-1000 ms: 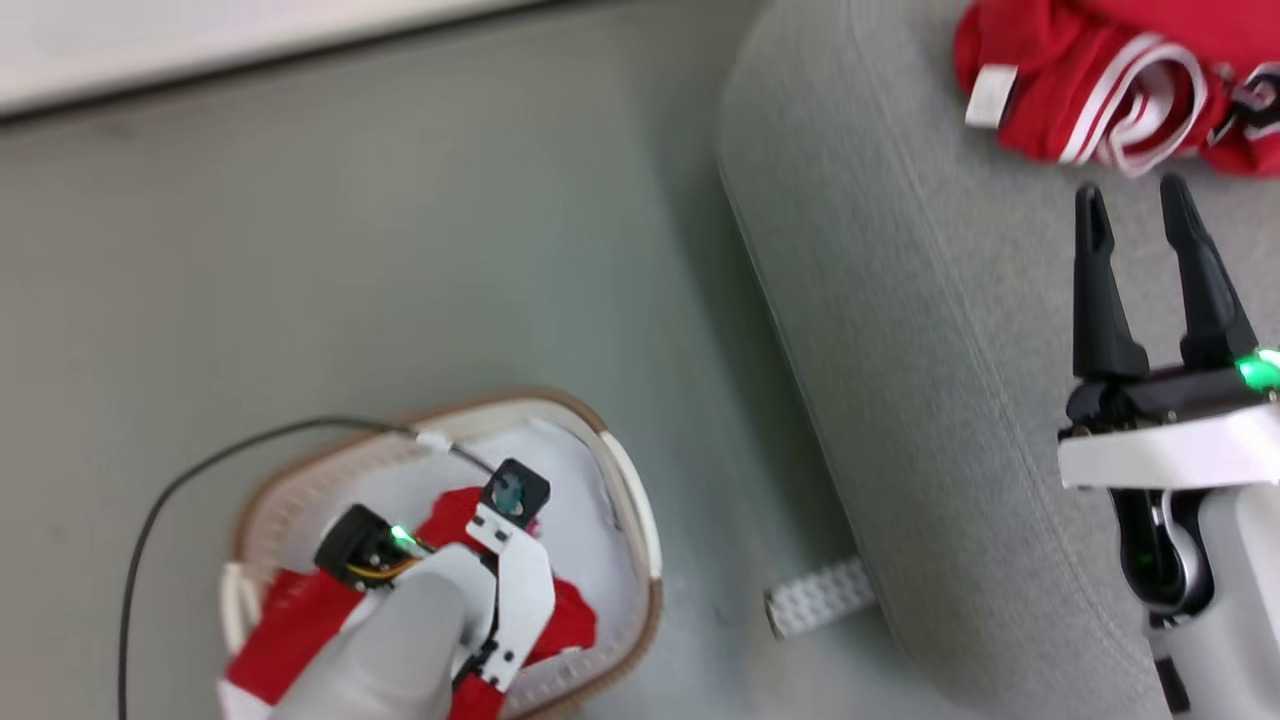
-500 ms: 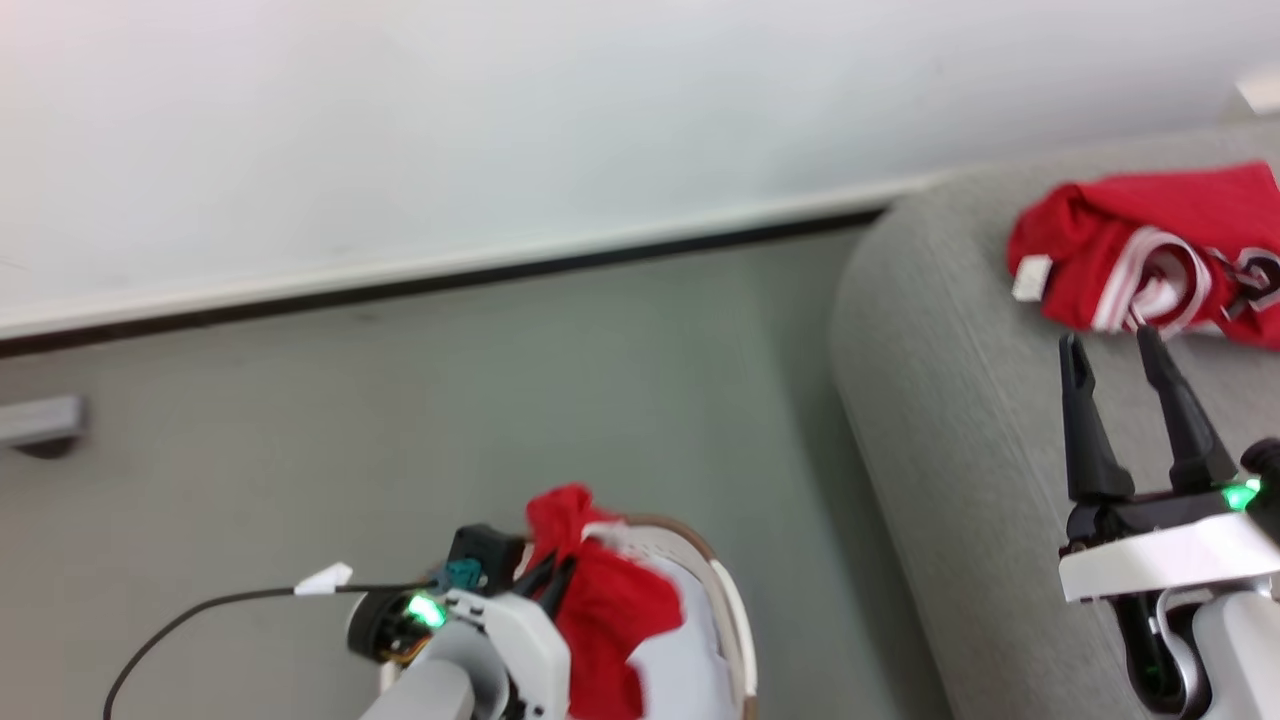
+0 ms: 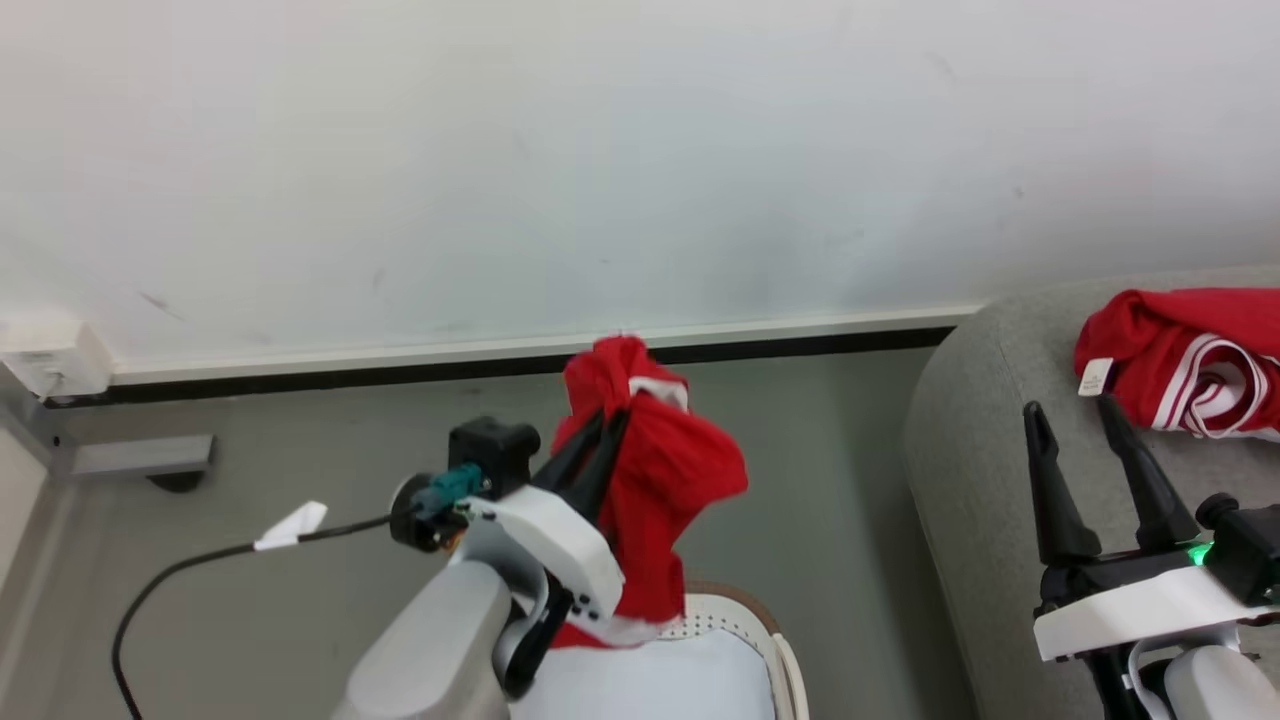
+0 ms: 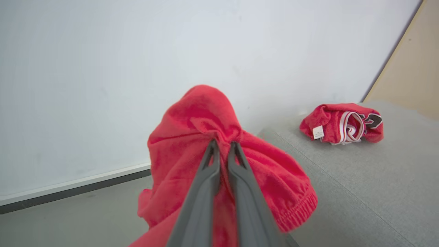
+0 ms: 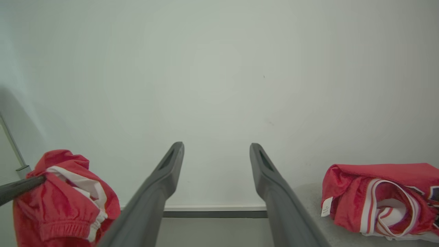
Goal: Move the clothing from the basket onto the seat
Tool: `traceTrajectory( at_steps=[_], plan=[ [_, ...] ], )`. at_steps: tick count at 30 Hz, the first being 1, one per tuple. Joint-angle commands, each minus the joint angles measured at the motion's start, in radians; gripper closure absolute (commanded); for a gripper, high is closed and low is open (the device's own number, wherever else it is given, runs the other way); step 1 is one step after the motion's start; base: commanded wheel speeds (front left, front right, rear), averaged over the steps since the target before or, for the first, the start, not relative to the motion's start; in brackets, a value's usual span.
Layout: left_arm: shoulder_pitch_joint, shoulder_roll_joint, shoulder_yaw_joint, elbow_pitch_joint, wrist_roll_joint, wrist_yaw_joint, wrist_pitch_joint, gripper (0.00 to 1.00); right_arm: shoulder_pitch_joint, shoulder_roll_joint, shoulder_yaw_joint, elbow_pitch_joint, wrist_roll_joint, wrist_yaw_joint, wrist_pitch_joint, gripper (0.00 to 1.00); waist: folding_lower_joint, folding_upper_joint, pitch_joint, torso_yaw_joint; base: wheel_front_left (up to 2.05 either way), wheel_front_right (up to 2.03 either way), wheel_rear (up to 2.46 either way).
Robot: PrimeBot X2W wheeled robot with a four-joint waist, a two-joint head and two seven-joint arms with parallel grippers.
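left gripper [image 3: 603, 428] clamped on red garment [image 3: 665, 480], mid-frame | garment hangs long-ways top to bottom, tail by basket [image 3: 772, 645], lower centre | right gripper [image 3: 1067, 405] wide open, empty, lower right by seat [image 3: 975, 470]

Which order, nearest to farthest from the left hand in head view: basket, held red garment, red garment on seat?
1. Held red garment, clamped in the left hand.
2. Basket, just below it.
3. Other red garment, far right on the seat.

The clothing [image 4: 192, 116] is soft matt cloth, the seat [image 4: 360, 178] coarse weave, the basket [image 3: 712, 627] smooth perforated plastic
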Motion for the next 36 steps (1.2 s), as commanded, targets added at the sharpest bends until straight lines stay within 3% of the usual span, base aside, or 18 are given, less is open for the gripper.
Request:
traceTrajectory(
  at_steps=[1,15,26,31,36],
  plan=[
    [-0.014,0.011,0.015,-0.030,-0.012,-0.002,-0.002,1.00,0.021,0.001,0.006,0.005,-0.004,-0.002,0.001,0.00,0.0002,0.0000,-0.012,0.011,0.00,0.00,0.00],
    [-0.003,0.069,0.080,-0.341,-0.066,0.039,0.065,1.00,0.048,0.018,0.060,0.022,-0.001,-0.002,0.001,0.00,0.0002,0.0000,-0.039,0.014,0.00,0.00,0.00],
    [0.070,0.078,0.065,-0.460,-0.075,0.079,0.101,1.00,0.035,0.006,0.110,0.029,0.013,-0.002,0.001,0.00,0.0002,0.0000,-0.036,0.015,0.00,0.00,0.00],
    [0.087,0.065,0.040,-0.479,-0.079,0.076,0.104,1.00,0.025,-0.001,0.201,0.038,0.023,-0.002,0.001,0.00,0.0002,0.0000,-0.040,0.040,0.00,0.00,0.00],
    [0.093,0.051,0.009,-0.475,-0.080,0.067,0.109,1.00,-0.002,-0.005,0.356,0.060,0.053,-0.002,0.001,0.00,0.0002,0.0000,-0.051,0.078,0.00,0.00,0.00]
  ],
)
